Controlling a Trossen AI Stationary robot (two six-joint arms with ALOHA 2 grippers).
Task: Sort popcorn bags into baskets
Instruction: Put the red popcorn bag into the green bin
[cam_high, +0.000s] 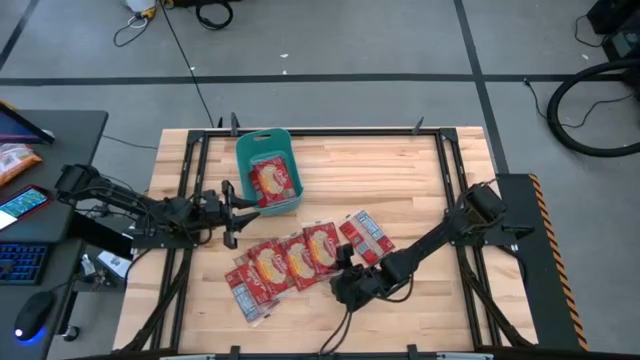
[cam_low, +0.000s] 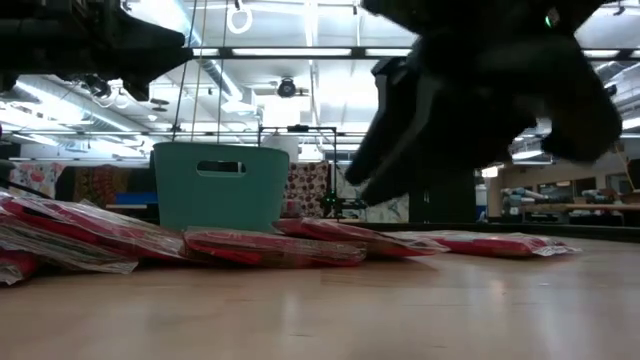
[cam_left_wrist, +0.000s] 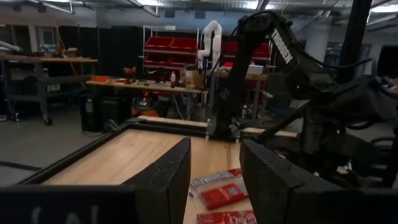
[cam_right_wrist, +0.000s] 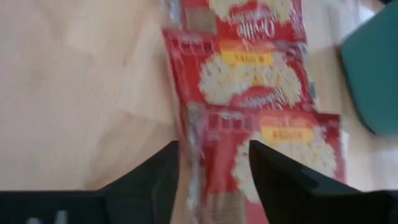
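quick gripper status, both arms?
Left gripper: open, empty, beside the teal basket.
Right gripper: open, holding nothing, over the popcorn bags.

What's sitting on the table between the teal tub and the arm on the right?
In the high view, a row of overlapping red popcorn bags lies between the teal tub and the right gripper.

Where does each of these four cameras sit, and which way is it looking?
High view: overhead, straight down on the table, both arms, left claw and right claw.
Low view: at tabletop height, across the popcorn bags to the teal basket; a dark arm looms above.
Left wrist view: over the table toward the other arm, past its own open fingers.
Right wrist view: onto the bags, past its fingers.
All four show the bags.
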